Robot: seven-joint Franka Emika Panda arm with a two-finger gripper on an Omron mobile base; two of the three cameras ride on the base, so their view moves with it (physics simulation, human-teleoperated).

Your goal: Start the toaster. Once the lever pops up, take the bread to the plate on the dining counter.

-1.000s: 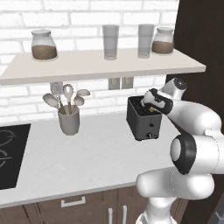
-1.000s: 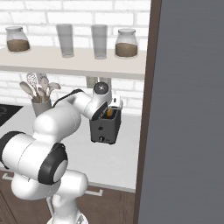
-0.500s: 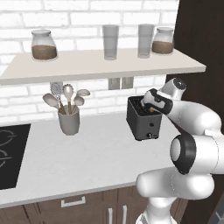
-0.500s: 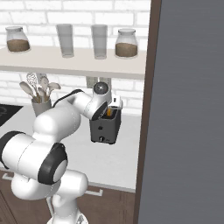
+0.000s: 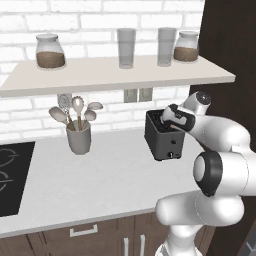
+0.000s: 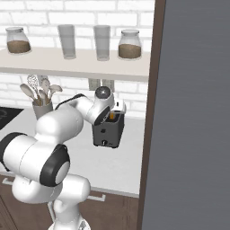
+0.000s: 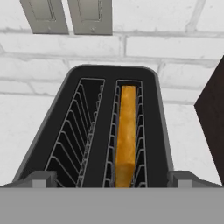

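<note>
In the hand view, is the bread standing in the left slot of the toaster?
No. The bread stands in the right slot of the toaster; the left slot holds nothing but its wire guides.

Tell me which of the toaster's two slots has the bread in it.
In the hand view, the right-hand slot of the toaster holds the bread, standing on edge; the left-hand slot shows bare wire guides.

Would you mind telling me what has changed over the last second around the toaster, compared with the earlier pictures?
Only the arm has visibly shifted, and just slightly. The pincer still hangs just above the toaster, its fingertips spread wide on either side, holding nothing. The bread still sits down in one slot, the other slot empty. The utensil cup stands where it was.
</note>
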